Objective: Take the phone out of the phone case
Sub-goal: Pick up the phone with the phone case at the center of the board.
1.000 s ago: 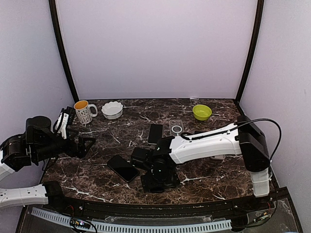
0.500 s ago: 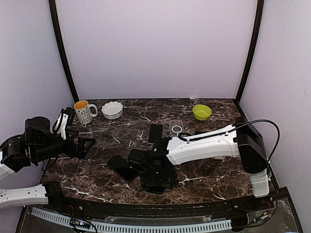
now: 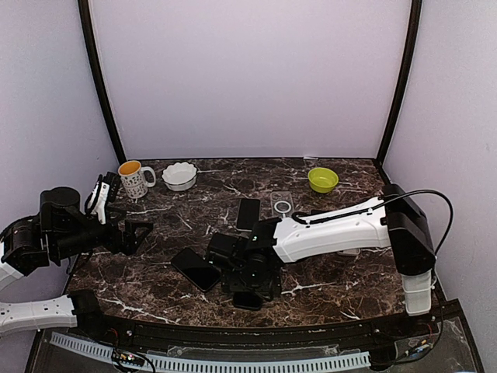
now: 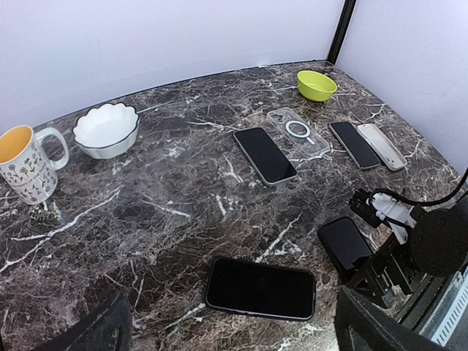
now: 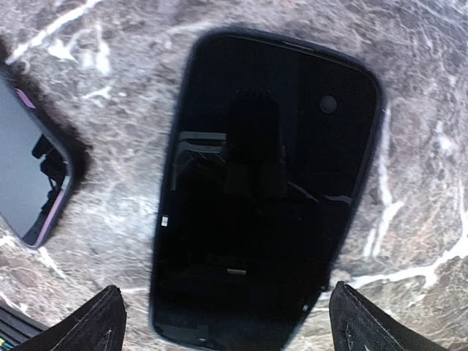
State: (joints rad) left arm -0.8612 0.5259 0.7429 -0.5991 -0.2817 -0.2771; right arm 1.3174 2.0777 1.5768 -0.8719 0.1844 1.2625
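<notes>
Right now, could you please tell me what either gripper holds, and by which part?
Nothing: the right gripper hangs open over a dark phone; the left gripper is open.

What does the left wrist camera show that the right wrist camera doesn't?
Only the left wrist view: a mug, a white bowl, a green bowl, a clear case and more phones farther back. Only the right wrist view: faint reflections on a dark phone's screen, seen close up. Both: that dark phone, the phone beside it and the marble table.

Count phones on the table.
4: centre phone by the clear case; far-right phone by the beige case; front phone; fourth phone under the right gripper. Right arm may hide more.
</notes>
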